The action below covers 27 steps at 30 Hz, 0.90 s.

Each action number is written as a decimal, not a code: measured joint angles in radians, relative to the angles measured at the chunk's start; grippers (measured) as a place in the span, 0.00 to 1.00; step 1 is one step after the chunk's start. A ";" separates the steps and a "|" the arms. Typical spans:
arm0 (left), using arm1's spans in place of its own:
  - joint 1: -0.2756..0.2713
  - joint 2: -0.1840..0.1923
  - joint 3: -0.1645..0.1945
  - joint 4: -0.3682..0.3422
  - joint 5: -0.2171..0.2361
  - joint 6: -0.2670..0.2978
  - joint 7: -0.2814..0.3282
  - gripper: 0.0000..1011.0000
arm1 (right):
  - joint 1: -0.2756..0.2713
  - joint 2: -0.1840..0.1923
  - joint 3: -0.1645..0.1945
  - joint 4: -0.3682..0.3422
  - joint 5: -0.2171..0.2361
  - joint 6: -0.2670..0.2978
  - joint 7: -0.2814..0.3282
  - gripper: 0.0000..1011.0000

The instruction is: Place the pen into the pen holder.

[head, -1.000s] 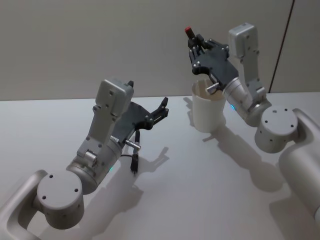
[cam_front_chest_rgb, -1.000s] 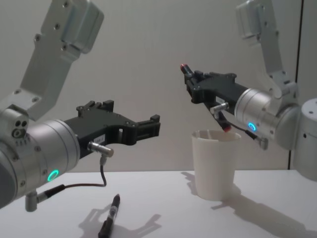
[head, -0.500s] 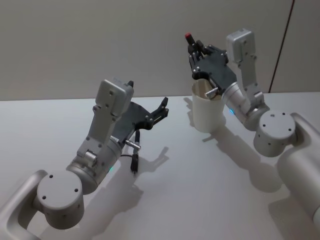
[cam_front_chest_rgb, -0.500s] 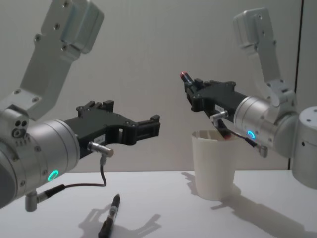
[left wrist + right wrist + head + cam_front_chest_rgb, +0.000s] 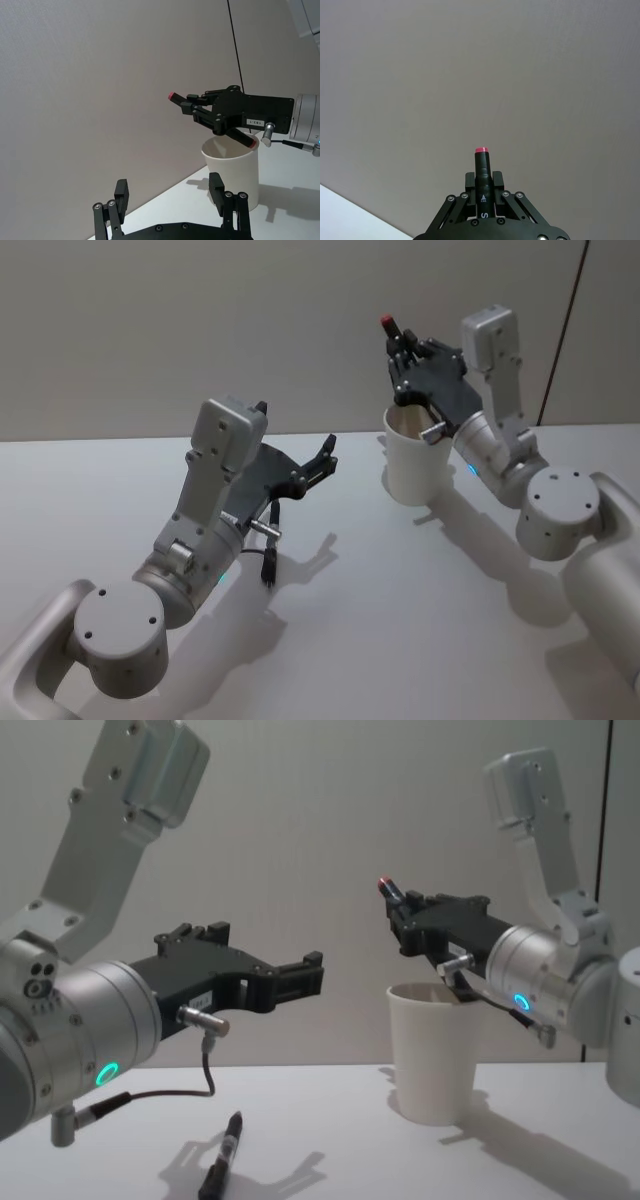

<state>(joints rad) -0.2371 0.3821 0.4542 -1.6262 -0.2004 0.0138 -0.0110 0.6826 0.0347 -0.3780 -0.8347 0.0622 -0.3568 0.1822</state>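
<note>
Insertion step. Right hand [image 5: 404,348] is clenched on the pen [image 5: 482,175], which is tilted with its lower end at the mouth of the pen holder [image 5: 413,468], 1 o'clock on the tabletop [image 5: 400,625]. Next, in our judgement: steepen the pen, lower it, let go. Left hand [image 5: 300,975] is spread, idle at 9 o'clock.

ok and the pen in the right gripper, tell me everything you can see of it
The pen is a dark, plastic-looking marker with a red top end, a reddish lower end and small white print on the barrel. The right gripper is shut on its middle, holding it tilted in the air. Its lower end sits at the mouth of the white paper cup; contact with the rim cannot be told.
</note>
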 joint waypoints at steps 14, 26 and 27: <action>0.000 0.000 0.000 0.000 0.000 0.000 0.000 0.99 | -0.011 0.007 0.006 -0.014 -0.001 0.009 -0.002 0.33; 0.000 0.000 0.000 0.000 0.000 0.000 0.000 0.99 | -0.015 0.009 0.007 -0.018 -0.001 0.013 -0.002 0.74; 0.000 0.000 0.000 0.000 0.000 0.000 0.000 0.99 | -0.015 0.009 0.007 -0.018 -0.001 0.013 -0.002 0.75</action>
<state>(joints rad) -0.2371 0.3821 0.4542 -1.6262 -0.2003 0.0138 -0.0109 0.6678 0.0439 -0.3706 -0.8525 0.0612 -0.3440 0.1798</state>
